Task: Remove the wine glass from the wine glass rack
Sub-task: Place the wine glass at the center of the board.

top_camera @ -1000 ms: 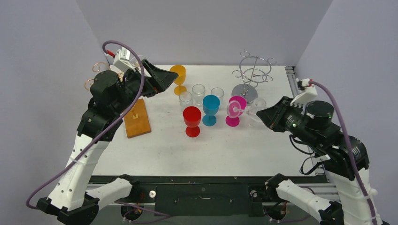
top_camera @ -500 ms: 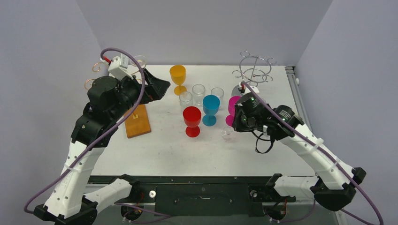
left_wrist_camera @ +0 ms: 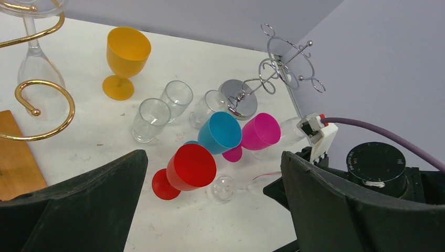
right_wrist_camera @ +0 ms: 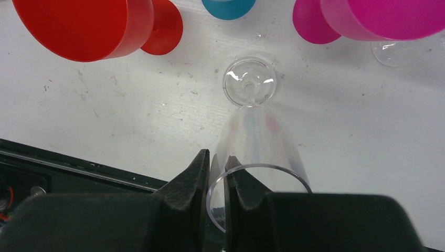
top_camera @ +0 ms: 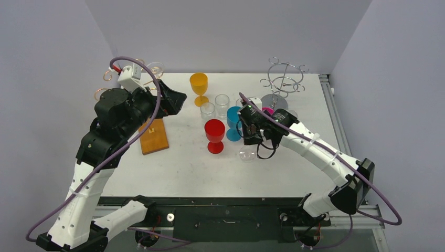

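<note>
Clear wine glass (right_wrist_camera: 258, 137) in right gripper (right_wrist_camera: 216, 164)

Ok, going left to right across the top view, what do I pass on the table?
Wooden board → red goblet → wine glass → silver rack.

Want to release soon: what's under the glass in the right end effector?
Only bare table shows under the glass, pinched at its rim by the right end effector. Whether its foot touches down cannot be seen.
</note>
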Tool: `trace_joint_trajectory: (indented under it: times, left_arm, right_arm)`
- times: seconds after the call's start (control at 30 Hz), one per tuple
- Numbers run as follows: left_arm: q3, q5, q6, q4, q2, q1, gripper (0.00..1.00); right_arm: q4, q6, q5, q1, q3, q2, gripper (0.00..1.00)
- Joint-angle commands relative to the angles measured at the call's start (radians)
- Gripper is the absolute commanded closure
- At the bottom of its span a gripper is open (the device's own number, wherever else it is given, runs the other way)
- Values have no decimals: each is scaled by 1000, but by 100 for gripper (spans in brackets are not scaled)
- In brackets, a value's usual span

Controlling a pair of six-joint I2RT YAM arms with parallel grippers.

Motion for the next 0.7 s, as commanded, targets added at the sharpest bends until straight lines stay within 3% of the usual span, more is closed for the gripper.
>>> trace_joint_trajectory:
  times: [0.0,0.67]
  left_arm:
    - [34,-16,31,6,-13,8,4]
    - [21,23,30,36,34,24,4]
  right_arm:
    - [42,-32,-9,12,59,31,100]
    - [12,-88,-41,15,143,159,97]
